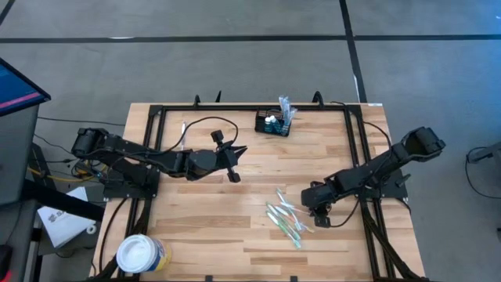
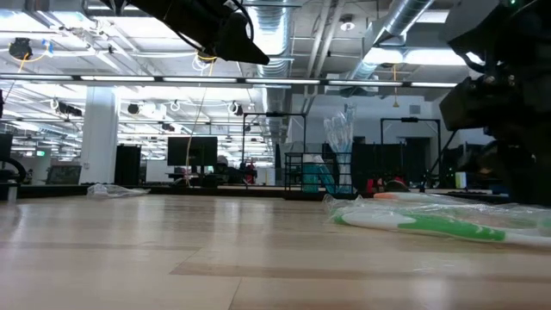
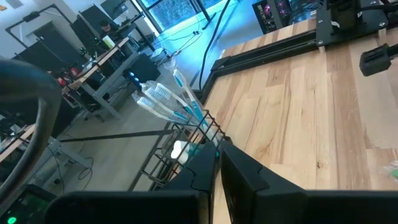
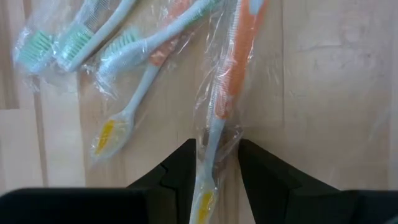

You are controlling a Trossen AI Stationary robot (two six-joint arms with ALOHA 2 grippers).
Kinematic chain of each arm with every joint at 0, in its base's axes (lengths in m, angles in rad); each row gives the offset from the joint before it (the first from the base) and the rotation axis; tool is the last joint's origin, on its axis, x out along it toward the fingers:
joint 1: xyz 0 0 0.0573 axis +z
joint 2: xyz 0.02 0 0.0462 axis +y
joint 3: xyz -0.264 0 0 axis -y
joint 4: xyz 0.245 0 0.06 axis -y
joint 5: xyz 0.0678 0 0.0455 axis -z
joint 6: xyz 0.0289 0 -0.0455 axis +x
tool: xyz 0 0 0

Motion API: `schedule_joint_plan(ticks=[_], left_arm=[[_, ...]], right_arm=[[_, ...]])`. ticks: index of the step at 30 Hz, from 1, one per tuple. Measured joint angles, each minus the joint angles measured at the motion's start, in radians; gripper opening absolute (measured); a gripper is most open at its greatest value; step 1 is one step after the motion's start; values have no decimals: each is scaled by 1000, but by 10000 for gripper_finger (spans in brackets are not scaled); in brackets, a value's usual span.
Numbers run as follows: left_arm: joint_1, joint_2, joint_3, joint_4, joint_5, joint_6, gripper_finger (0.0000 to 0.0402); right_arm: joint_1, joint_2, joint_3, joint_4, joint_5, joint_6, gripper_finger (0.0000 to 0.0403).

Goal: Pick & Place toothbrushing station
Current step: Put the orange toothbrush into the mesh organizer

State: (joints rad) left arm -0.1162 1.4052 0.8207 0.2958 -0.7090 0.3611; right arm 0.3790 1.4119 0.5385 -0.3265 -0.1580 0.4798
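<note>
- No brand name or writing can be read anywhere; the round white tub [image 1: 141, 254] at the table's near left corner carries a yellow-blue label whose print is too small to make out.
- The toothbrushing station [image 1: 273, 123], one small black wire-mesh caddy, stands at the far edge of the wooden table [image 1: 235, 211], about midway along it. The left wrist view shows about four wrapped toothbrushes with blue handles standing in it, leaning outward.
- A loose pile of wrapped toothbrushes [image 1: 286, 220] lies on the table right of centre. The right wrist view shows at least five: three with green-bristled heads and pale handles, and two orange-handled toothbrushes [image 4: 231, 74].
- The right gripper [image 4: 216, 168] is down at this pile, its fingers parted on either side of one orange-handled toothbrush's pale neck; whether they press on the wrapper cannot be told.
- The left gripper [image 1: 233, 167] hangs above the table left of centre, well apart from the caddy, its fingers closed together with nothing between them.
</note>
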Motion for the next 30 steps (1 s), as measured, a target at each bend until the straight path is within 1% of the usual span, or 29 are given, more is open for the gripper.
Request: schedule_joint_plan(ticks=[3, 5, 7, 9, 14, 19, 23, 26, 30], left_arm=[[0, 0, 0, 0, 0, 0, 17], [0, 0, 0, 0, 0, 0, 17], [0, 0, 0, 0, 0, 0, 17], [0, 0, 0, 0, 0, 0, 17], [0, 0, 0, 0, 0, 0, 17], [0, 0, 0, 0, 0, 0, 17], [0, 0, 0, 0, 12, -3, 17], [0, 0, 0, 1, 84, -3, 17], [0, 0, 0, 21, 205, -4, 17]], right_arm=[[3, -9, 14, -24, 3, -16, 92], [7, -10, 32, -40, 1, -16, 64], [7, -11, 53, -63, 1, -29, 28], [7, -11, 68, -85, 1, -60, 8], [5, -11, 112, -126, 9, -102, 3], [3, -11, 160, -214, 59, -121, 1], [4, -11, 195, -258, 78, -141, 1], [4, -11, 221, -303, 90, -151, 0], [4, -11, 263, -387, 154, -151, 0]])
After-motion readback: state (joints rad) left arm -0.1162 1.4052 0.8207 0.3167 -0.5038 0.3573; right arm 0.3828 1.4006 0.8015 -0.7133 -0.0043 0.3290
